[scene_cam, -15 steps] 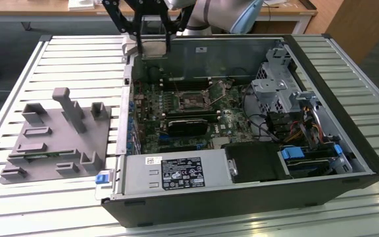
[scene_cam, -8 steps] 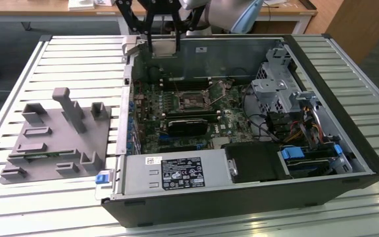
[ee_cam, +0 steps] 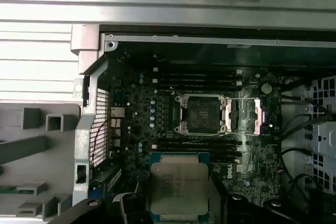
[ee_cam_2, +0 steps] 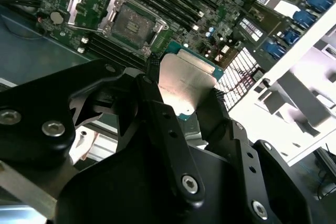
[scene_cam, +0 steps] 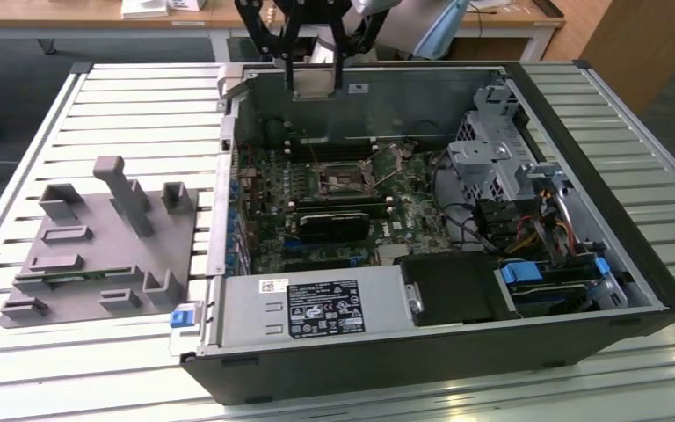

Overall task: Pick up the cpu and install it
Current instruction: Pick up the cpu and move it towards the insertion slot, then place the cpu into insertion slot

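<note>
The cpu point(scene_cam: 314, 84) is a thin square chip with a silvery top, and my gripper point(scene_cam: 314, 63) is shut on it, hanging over the far wall of the open computer case point(scene_cam: 619, 264). In the second wrist view the cpu point(ee_cam_2: 185, 85) sits between the two black fingers point(ee_cam_2: 151, 66) of the gripper point(ee_cam_2: 185, 83), which grip opposite edges. The first wrist view has the cpu point(ee_cam: 179, 187) offset to one side of the open socket point(ee_cam: 202, 115) on the motherboard. The socket point(scene_cam: 344, 180) lies mid-board with its metal frame point(ee_cam_2: 86, 9) flipped up.
A grey plastic fixture point(scene_cam: 91, 255) with upright posts lies on the slatted table at the exterior view's left. Inside the case are a black module point(scene_cam: 335, 224), a power supply point(scene_cam: 314, 308), drive cages point(scene_cam: 490, 154) and cables point(scene_cam: 537, 237). Memory slots point(ee_cam: 197, 80) flank the socket.
</note>
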Robot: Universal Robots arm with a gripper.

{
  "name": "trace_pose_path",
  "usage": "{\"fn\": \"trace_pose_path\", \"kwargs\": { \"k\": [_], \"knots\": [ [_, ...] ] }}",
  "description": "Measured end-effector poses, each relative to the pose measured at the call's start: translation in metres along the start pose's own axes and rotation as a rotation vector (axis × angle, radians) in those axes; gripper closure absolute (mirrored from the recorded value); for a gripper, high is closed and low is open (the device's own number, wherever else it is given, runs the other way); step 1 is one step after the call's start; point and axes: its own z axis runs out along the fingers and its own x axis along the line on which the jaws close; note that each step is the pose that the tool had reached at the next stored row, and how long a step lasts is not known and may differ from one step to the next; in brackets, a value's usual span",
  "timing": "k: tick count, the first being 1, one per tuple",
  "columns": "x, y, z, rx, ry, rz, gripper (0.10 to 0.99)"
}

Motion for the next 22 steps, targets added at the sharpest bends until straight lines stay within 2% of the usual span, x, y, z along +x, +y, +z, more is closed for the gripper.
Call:
{"fn": "trace_pose_path", "kwargs": {
  "k": [7, 10, 17, 22],
  "knots": [
    [-0.0189, 0.0049, 0.0010, 0.000, -0.0005, 0.001, 0.553],
    [-0.0245, 0.0062, 0.0013, -0.001, -0.0009, 0.003, 0.553],
    [-0.0283, 0.0062, 0.0026, -0.001, -0.0047, 0.032, 0.553],
    [-0.0283, 0.0061, 0.0038, 0.000, -0.0106, 0.120, 0.553]
  ]
}}
